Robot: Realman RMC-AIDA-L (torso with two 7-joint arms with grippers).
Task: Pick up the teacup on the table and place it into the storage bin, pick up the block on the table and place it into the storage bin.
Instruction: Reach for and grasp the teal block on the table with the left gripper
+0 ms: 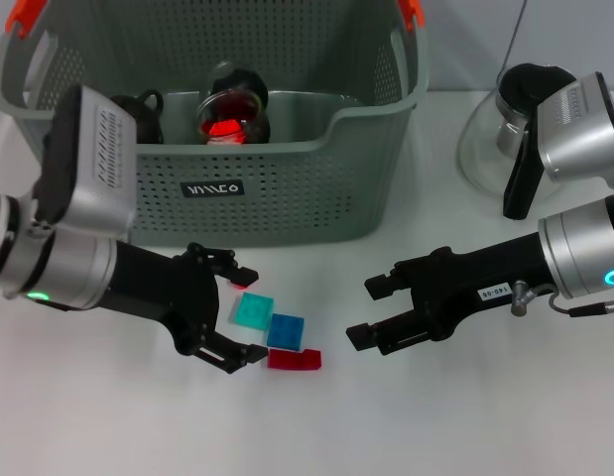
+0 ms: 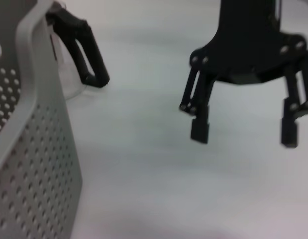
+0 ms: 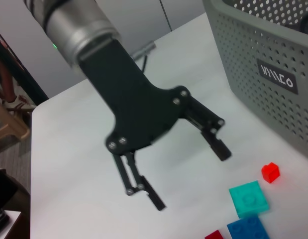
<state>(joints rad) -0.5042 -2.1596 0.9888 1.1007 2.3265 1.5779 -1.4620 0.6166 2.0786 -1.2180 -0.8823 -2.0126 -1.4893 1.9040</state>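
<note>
Hovering left gripper (image 1: 234, 319), jaws apart, just beside blocks (image 1: 277, 335) for a grasp | right gripper (image 1: 369, 312) spread, near, facing | cup (image 1: 230, 104) lying inside bin (image 1: 277, 188) | blocks on table (image 1: 435, 426)

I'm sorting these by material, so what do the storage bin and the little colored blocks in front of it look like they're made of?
The storage bin looks like moulded plastic, matte grey-green: thin walls punched with even rows of holes. The teal block, blue block and red block look like hard plastic, slightly glossy, with crisp edges and saturated colour; the right wrist view shows a raised stud pattern on the teal one.
</note>
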